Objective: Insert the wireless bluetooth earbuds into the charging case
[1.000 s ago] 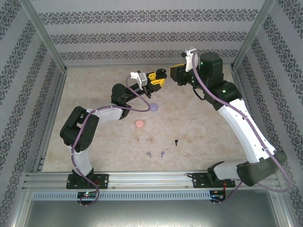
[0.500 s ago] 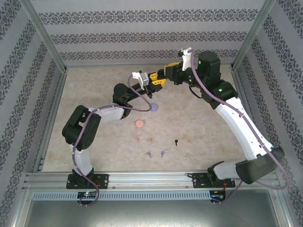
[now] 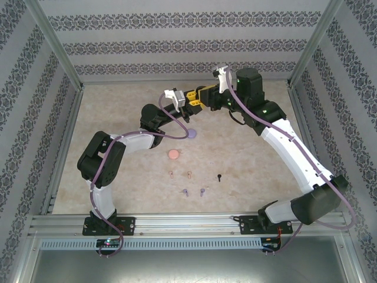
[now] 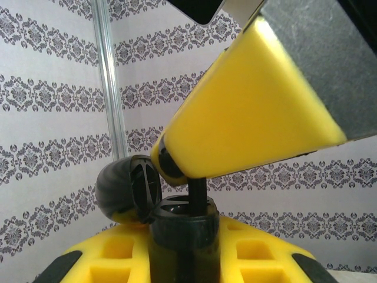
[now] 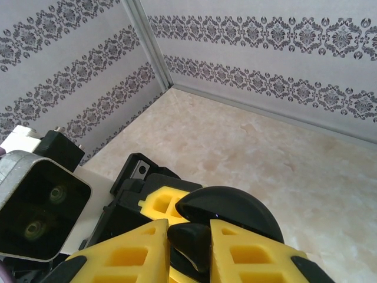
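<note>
A black earbud (image 4: 197, 187) is held over the black case (image 4: 181, 233), and its stem is poked down into the open top. The earbud is pinched tight by the right gripper (image 5: 189, 247), whose yellow fingers are closed on it. The black case is clamped between the fingers of the left gripper (image 3: 192, 101) and is held up in the air, over the far part of the worktop (image 3: 253, 171). Its round lid (image 4: 125, 190) is flipped open to one side.

So 1 of the 6 earbuds is nearly in. It is not let go yet, and it cannot be told if it is pushed all the way down.

5 earbuds are left on the worktop, near the front. A second black earbud (image 3: 219, 177) is lying alone. To its left, a tan earbud (image 3: 189, 174) and another tan earbud (image 3: 171, 174) are laid side by side. A bit nearer the arms, a purple earbud (image 3: 184, 191) and another purple earbud (image 3: 202, 191) are laid apart.

A pink case (image 3: 174, 154) and a purple case (image 3: 189, 134) are set on the worktop, between these earbuds and the raised grippers. Both cases are not touched, so most of the job is judged to be left.
</note>
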### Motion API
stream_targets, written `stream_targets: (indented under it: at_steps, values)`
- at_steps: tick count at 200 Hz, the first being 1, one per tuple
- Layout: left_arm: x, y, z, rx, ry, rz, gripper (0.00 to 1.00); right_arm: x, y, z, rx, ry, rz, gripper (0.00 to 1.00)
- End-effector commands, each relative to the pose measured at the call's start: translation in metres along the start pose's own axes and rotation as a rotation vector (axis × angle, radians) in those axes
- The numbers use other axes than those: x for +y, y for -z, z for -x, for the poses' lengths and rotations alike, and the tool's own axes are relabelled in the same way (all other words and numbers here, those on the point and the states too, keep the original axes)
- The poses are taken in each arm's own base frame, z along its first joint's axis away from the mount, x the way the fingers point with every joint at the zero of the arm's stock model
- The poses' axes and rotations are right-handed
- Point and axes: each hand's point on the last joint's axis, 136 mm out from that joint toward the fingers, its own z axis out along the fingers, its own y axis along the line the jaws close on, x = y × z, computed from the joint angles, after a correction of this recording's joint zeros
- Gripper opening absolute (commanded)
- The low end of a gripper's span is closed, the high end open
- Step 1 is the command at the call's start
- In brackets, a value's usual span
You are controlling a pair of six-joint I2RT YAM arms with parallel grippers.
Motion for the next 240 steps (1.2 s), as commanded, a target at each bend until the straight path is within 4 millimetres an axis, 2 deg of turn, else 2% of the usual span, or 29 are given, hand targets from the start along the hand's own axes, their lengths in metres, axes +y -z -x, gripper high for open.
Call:
stream_targets:
  at_steps: [1,64,123,149,172,199,213,240]
  values:
    - [-0.009,-0.005,0.017,-0.058,-0.034,-0.032,0.00,0.000,-0.003,-0.005,0.010,-0.003,0.002,0.21]
    - [-0.009,-0.006,0.017,-0.059,-0.029,-0.036,0.00,0.000,0.002,0.000,0.006,-0.022,0.016,0.20]
    - [-0.009,-0.007,0.017,-0.061,-0.015,-0.036,0.00,0.009,-0.013,-0.031,0.155,0.033,0.042,0.20]
    - [-0.007,-0.007,0.015,-0.059,-0.006,-0.029,0.00,0.008,-0.015,-0.037,0.184,0.051,0.016,0.22]
    - [-0.006,-0.006,0.011,-0.052,0.005,-0.021,0.00,0.005,-0.013,-0.030,0.167,0.047,-0.011,0.34]
    - [-0.004,-0.006,0.006,-0.046,0.014,-0.012,0.00,-0.004,-0.005,-0.011,0.114,0.005,-0.054,0.56]
    - [-0.004,-0.005,0.004,-0.043,0.019,-0.011,0.00,-0.006,0.003,0.004,0.068,-0.023,-0.071,0.65]
    - [-0.003,-0.004,-0.001,-0.037,0.023,-0.004,0.00,-0.011,0.026,0.030,-0.031,-0.099,-0.088,0.75]
